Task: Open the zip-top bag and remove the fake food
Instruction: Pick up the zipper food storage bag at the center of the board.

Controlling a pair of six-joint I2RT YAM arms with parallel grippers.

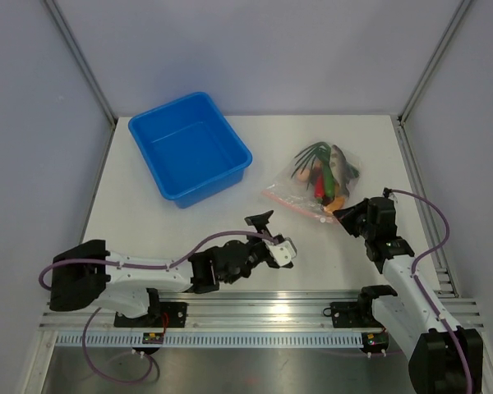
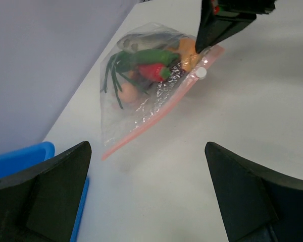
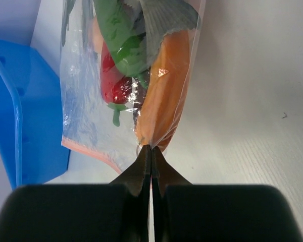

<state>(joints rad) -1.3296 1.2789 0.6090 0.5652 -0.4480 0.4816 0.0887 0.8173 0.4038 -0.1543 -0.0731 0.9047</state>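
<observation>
The zip-top bag (image 1: 289, 190) is at the right, one corner held up off the white table by my right gripper, clear, with a pinkish-red zip strip (image 2: 141, 128) and a white slider (image 2: 201, 73). The fake food (image 1: 329, 172) is inside it: a grey fish (image 3: 166, 17), green pieces (image 3: 118, 35), a red chili (image 3: 116, 80) and an orange piece (image 3: 164, 85). My right gripper (image 3: 151, 149) is shut, its tips pinching the bag's plastic at the zip-edge corner beside the orange piece. My left gripper (image 2: 146, 186) hovers wide open over bare table, a short way left of the bag, holding nothing.
A blue plastic tub (image 1: 230, 135) stands at the back left, and nothing shows inside it. Its rim (image 2: 20, 159) is close to my left finger. Grey walls close the table at the back and sides.
</observation>
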